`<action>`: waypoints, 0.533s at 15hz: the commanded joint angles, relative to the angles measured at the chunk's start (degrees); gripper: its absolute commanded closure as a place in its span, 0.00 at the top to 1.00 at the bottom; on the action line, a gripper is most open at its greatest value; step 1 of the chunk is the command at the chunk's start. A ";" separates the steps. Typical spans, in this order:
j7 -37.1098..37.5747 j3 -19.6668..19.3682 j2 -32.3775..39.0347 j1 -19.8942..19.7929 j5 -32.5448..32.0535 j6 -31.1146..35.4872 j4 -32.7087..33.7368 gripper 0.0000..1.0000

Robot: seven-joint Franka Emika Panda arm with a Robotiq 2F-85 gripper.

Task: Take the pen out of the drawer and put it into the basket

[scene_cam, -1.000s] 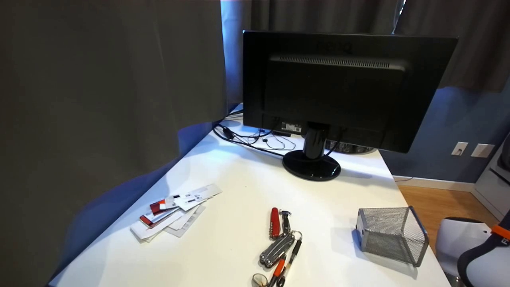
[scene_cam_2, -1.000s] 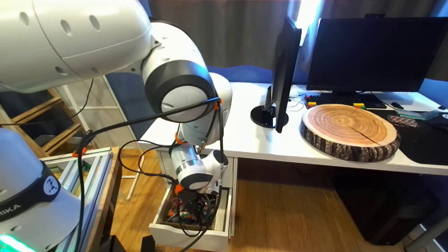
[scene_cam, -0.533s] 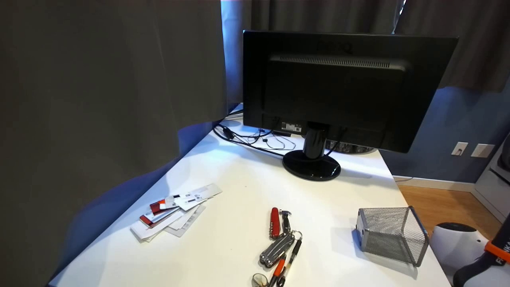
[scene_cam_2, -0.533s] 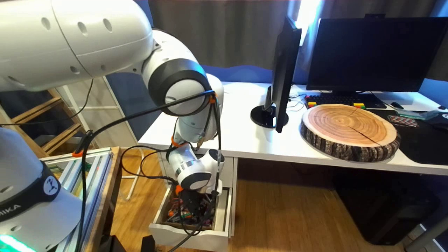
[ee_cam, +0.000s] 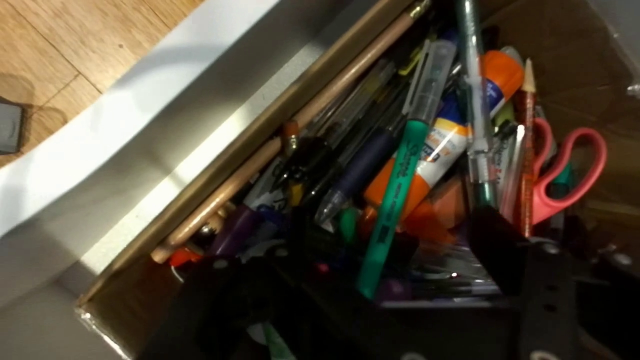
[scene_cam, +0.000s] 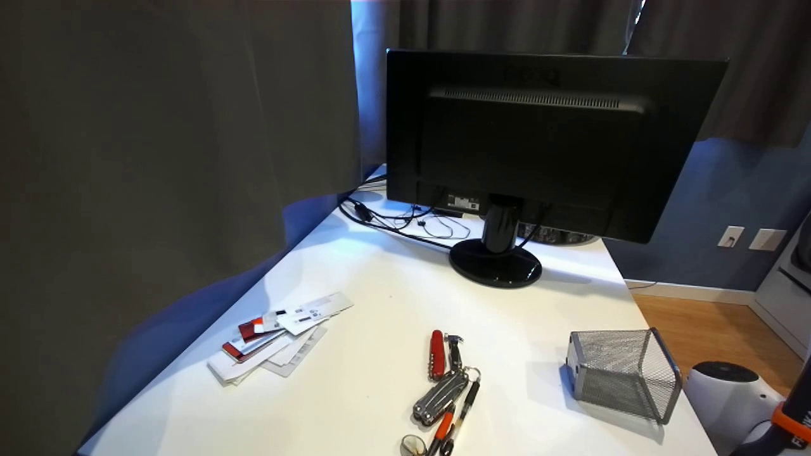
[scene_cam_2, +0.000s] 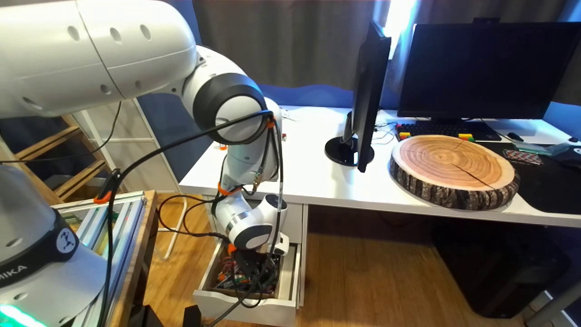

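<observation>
A green pen [ee_cam: 400, 175] with a clear cap lies slanted on top of the clutter in the wrist view. It sits in a cardboard box inside the white drawer [scene_cam_2: 249, 309]. My gripper [ee_cam: 393, 215] is down over it, open, with its dark jaws standing wide apart on either side of the pen's lower part. No grip on the pen shows. In an exterior view the gripper [scene_cam_2: 254, 263] is a dark shape within the drawer, its fingertips hidden. The basket, a grey wire-mesh box [scene_cam: 611, 353], stands on the white desk near its right edge.
Around the pen lie a glue stick [ee_cam: 445, 140], a pencil [ee_cam: 345, 80], pink scissors [ee_cam: 570, 185] and a thin greenish pen [ee_cam: 472, 65]. The cardboard rim [ee_cam: 210, 185] runs close by. On the desk are tools [scene_cam: 440, 396], cards [scene_cam: 279, 335] and a monitor [scene_cam: 545, 145].
The forearm has swung leftward in an exterior view, baring more of the desk behind it, and the wrist has turned slightly. The hand stays over the drawer; the basket has not moved.
</observation>
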 commanded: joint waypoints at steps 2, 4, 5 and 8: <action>3.08 -1.94 1.56 3.64 1.18 1.08 2.32 0.82; 3.46 -1.97 1.89 3.95 1.13 0.67 3.05 0.89; 3.43 -1.84 2.07 3.90 1.09 0.61 3.34 0.81; 3.35 -1.78 2.61 3.98 1.01 0.47 4.02 0.58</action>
